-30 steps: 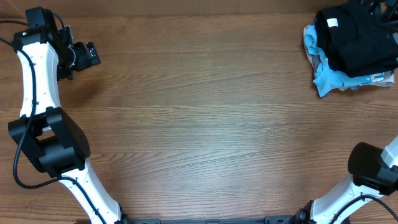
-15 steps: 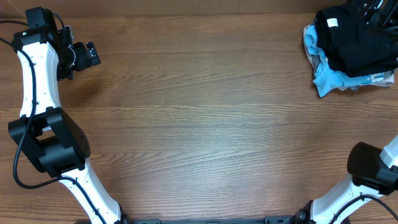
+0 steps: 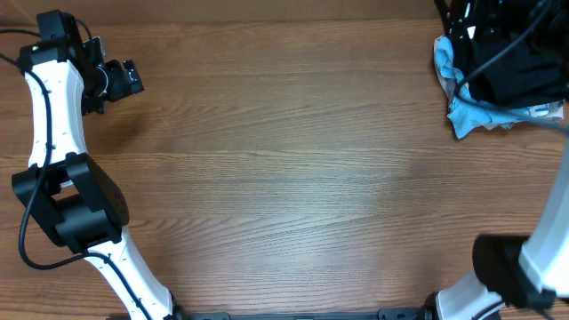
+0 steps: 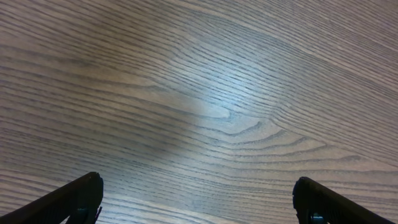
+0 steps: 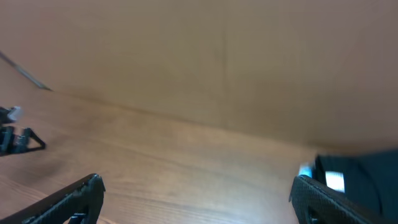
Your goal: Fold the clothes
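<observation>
Lying at the table's (image 3: pixel 284 160) far right corner, the black shirt (image 3: pixel 524 84) tops a light blue garment (image 3: pixel 466 111), and the right arm's cable crosses it. Left wrist: the left gripper (image 4: pixel 198 199) gapes wide over wood grain, holding nothing. Right wrist, blurred: the right gripper (image 5: pixel 198 196) is spread wide and empty, with the shirt just beside its right finger.

Under the left pincer (image 4: pixel 196 202) the table (image 4: pixel 205 93) is smooth wood with a fine wavy grain and a soft sheen, and the pincer's 2 fingers (image 4: pixel 74 198) look like matt black plastic. Just right of the right pincer (image 5: pixel 196 199), the black shirt (image 5: pixel 373 169) is soft matt cloth with a smooth white label (image 5: pixel 334 180). The light blue garment (image 3: pixel 467 111) beside it is crumpled cloth.
</observation>
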Tool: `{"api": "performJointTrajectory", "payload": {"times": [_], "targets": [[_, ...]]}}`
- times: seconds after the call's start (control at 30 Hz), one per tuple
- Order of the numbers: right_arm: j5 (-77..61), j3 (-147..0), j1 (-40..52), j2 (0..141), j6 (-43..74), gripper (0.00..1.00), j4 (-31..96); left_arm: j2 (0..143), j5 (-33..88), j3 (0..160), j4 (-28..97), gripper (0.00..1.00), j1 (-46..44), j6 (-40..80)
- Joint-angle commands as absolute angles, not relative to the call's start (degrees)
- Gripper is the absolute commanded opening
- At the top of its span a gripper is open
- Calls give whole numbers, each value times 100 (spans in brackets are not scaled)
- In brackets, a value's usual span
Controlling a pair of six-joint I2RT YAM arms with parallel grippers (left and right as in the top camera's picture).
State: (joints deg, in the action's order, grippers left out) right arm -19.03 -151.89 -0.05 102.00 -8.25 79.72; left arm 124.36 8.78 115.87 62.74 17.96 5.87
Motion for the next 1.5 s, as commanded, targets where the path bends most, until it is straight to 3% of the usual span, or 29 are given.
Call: {"api": "performJointTrajectory", "payload": {"times": [0.0,0.17,0.43,0.83,1.13,1.47], "targets": [[-1737,-14669,301,9686,-904,100,7605,12514,943,11629,6274,100,1743,644],[-1741,-12991,526,8860,-904,100,6344,12514,943,11629,6274,100,1743,644],[-1806,-9111,541,6897,-902,100,3981,12514,943,11629,6274,100,1743,644],[-1804,-4945,438,3979,-860,100,1822,12514,943,11629,6274,100,1743,644],[-1804,-2414,119,1903,-860,100,886,12514,945,11629,6274,100,1743,644],[-1800,-1155,56,805,-862,100,773,12514,943,11629,6274,100,1743,644]]}}
